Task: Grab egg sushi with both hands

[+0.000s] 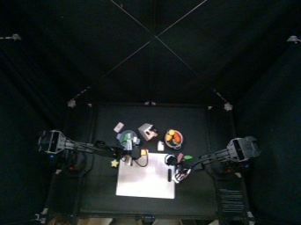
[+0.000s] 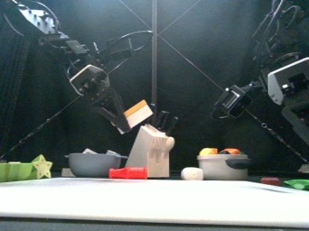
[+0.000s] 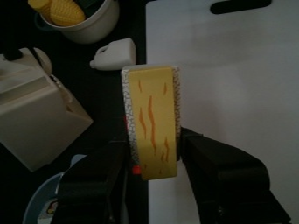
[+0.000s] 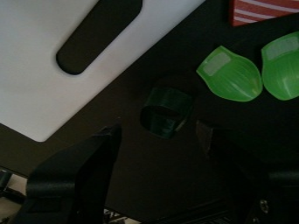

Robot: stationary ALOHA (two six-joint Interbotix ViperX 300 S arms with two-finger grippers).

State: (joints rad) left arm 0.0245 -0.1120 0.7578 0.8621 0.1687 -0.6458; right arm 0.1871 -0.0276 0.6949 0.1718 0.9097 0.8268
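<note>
My left gripper (image 3: 155, 162) has its two jaws pinched on the egg sushi (image 3: 152, 118), a yellow slab with wavy orange lines and a speckled white edge, gripped at one end with the rest sticking out past the fingertips. From the front I see that sushi (image 2: 139, 114) held up in the air, well above the table, tilted, with the left arm slanting down to it from the upper left. Under it through the left wrist camera lies the white cutting board (image 3: 233, 87), and just off the board's edge a small white piece (image 3: 115, 54), a white bowl with yellow pieces (image 3: 79, 16) and a white carton-like box (image 3: 35, 109). Over on my right gripper (image 4: 158, 166), the jaws are spread wide with nothing between them; from the front it (image 2: 229, 102) hangs in the air on the right, apart from the sushi. Below it on the dark table sits a dark green round piece (image 4: 165, 115), beside two bright green leaf shapes (image 4: 251, 68), with the board's corner (image 4: 47, 96) and a black oval (image 4: 97, 35) handle hole cut through it. From the front, a grey bowl (image 2: 94, 163) and a pot holding orange pieces (image 2: 223, 165) stand behind the board.
</note>
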